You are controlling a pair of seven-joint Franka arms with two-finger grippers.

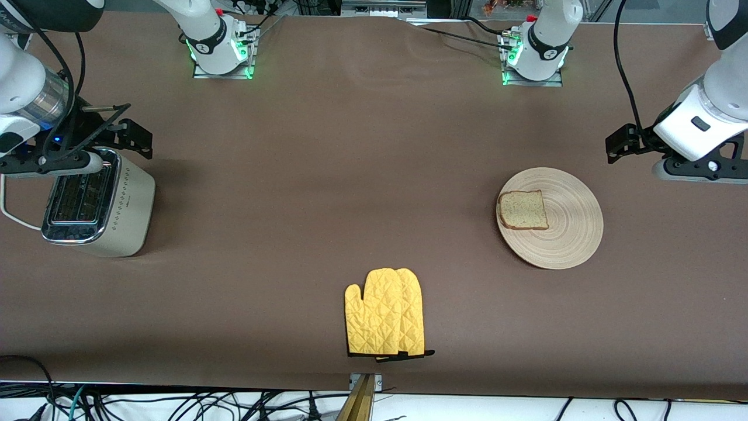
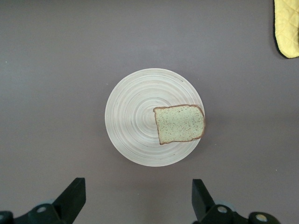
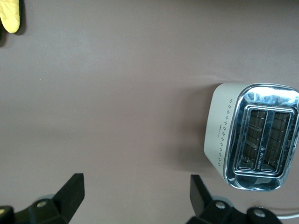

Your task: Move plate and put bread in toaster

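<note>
The bread (image 1: 522, 210) lies on the plate (image 1: 570, 234) near the left arm's end of the tabletop. The toaster (image 1: 96, 204) stands at the right arm's end. Left gripper (image 2: 135, 198) and right gripper (image 3: 135, 196) hover with jaws wide, empty.

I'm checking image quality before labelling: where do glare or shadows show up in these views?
Front view: soft even light, a faint shadow beside the toaster, and green glow at both arm bases. Right wrist view: the toaster's chrome top carries bright reflections. Left wrist view: the plate and bread are evenly lit and sharp, with no glare.
</note>
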